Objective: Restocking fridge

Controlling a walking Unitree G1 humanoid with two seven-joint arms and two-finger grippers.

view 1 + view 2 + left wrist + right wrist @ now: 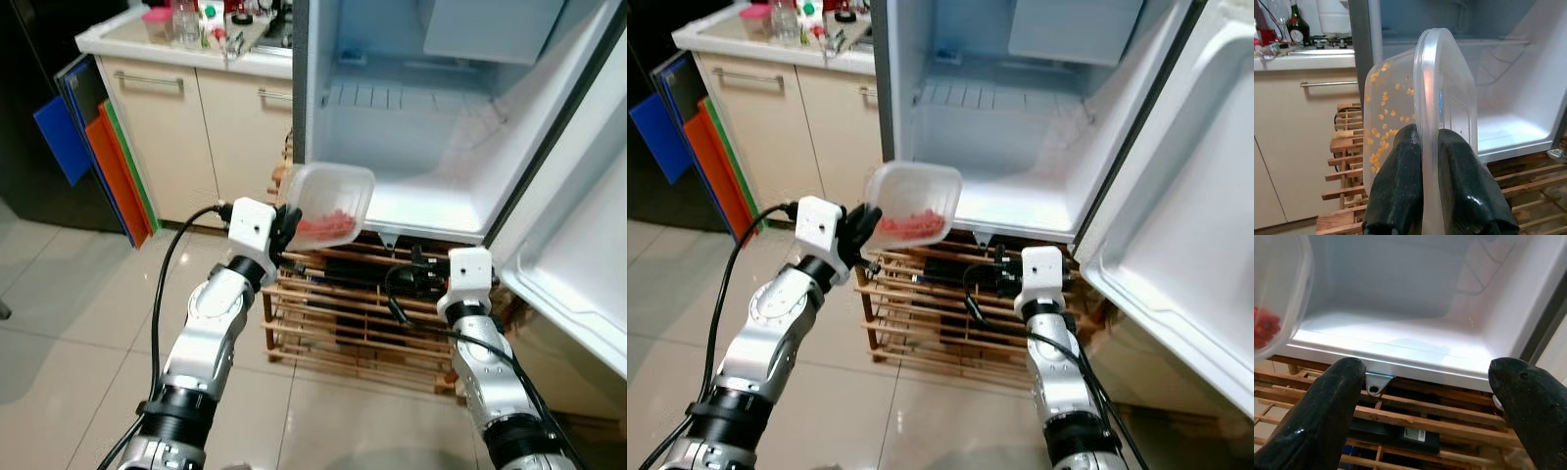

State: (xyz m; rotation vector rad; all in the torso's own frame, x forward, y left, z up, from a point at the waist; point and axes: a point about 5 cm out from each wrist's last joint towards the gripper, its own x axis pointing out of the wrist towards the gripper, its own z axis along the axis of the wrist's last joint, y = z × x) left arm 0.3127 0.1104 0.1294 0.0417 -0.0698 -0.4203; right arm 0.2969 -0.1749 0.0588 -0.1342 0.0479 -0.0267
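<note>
A clear plastic food container with small red-orange pieces inside is held tilted on its side in front of the open fridge. My left gripper is shut on its rim; the black fingers pinch the lid edge in the left wrist view. The container hangs just outside the lower left corner of the fridge opening. My right gripper is open and empty, low before the fridge floor, over the wooden rack. The right wrist sits below the fridge's bottom edge.
The fridge door stands open at the right, its shelves bare. A slatted wooden rack carries the fridge. To the left is a beige cabinet with a cluttered counter, and coloured boards lean against it.
</note>
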